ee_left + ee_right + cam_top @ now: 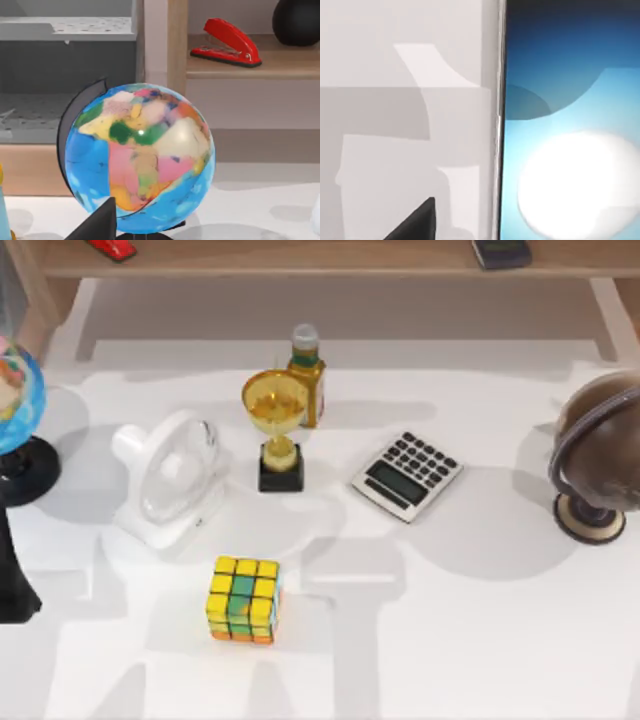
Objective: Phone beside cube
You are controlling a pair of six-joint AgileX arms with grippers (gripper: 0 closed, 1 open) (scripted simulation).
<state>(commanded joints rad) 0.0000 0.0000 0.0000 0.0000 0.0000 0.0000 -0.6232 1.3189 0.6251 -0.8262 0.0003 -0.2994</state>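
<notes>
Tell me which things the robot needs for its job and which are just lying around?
Needed: the phone, seen close up in the right wrist view; the cube.

Just lying around: trophy, calculator, white fan, bottle, colourful globe, brown globe, red stapler.

Top view overhead; left wrist level, close on colourful globe (137,160) (shared); right wrist pressed against phone (570,125).

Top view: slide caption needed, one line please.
Yellow cube sits on the white table below a gold trophy, fan and calculator.
</notes>
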